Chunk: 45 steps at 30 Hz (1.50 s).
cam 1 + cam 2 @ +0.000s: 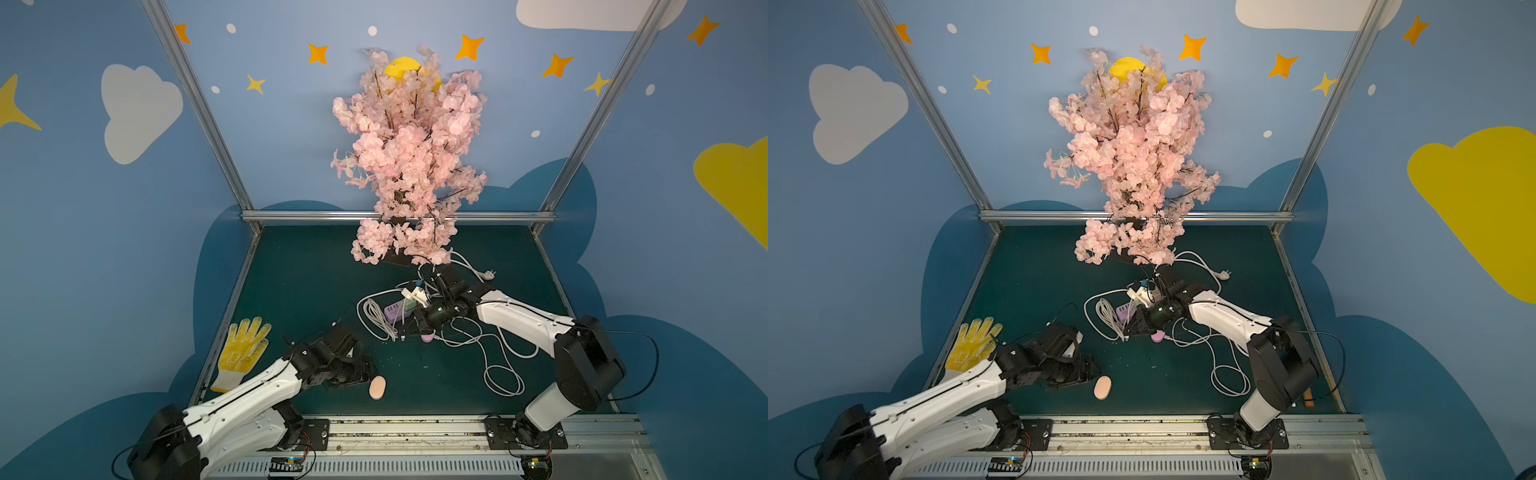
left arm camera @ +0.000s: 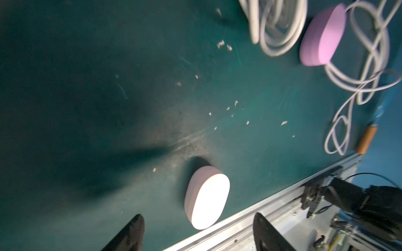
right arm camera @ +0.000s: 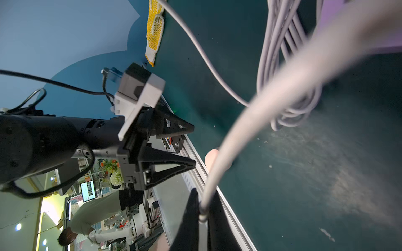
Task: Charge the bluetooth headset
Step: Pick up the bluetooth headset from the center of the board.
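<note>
**Item 1: left gripper** [image 3: 194, 145]. Jaws wide apart, holding nothing. You have it low at the near left of the green table [image 1: 311, 282].

**Item 2: pale pink headset case** [image 1: 377, 387]. Oval, lying flat on the table near the front rail. It sits just off the left gripper's fingertips and is not touched by them.

**Item 3: right gripper** [image 3: 203, 202]. Pinched tight on the end of the white charging cable [image 3: 243, 128]. It is at mid-table, just beside the lilac headset case [image 2: 319, 37]. Whether the plug tip touches that case cannot be told.

**Item 4: purple power strip** [image 1: 394, 311]. It lies just left of the right gripper, with a bundled white cord [image 1: 376, 318] against its left side.

**Item 5: clutter in your way.**
- Loose cable loops sprawl around and to the right of the lilac case, reaching the near right.
- A white wall plug [image 1: 486, 274] lies at the far right of the tangle.
- The pink blossom tree [image 1: 411, 166] overhangs the far middle.

**Item 6: strays.**
- A yellow work glove [image 1: 243, 349] lies at the left edge.
- A small brown cylinder [image 2: 366, 139] lies at the near right corner.
</note>
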Each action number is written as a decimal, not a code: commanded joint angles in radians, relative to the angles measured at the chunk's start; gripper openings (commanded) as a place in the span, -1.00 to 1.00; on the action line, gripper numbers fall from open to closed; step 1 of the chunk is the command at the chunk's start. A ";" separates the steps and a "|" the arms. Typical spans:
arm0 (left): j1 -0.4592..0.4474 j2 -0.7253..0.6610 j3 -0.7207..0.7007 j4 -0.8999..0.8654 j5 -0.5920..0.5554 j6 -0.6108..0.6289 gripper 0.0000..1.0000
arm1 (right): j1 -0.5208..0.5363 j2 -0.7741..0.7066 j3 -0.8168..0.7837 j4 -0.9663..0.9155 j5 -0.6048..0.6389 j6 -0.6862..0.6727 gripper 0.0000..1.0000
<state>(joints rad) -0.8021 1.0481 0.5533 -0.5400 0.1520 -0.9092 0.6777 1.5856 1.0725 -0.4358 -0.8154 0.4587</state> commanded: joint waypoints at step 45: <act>-0.241 0.381 0.167 -0.027 -0.165 0.029 0.05 | -0.055 -0.038 -0.065 0.068 -0.001 0.046 -1.00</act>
<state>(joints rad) -1.0401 1.4342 0.7357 -0.5728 -0.0261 -0.8707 0.6296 1.5703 1.0130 -0.3630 -0.8288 0.4980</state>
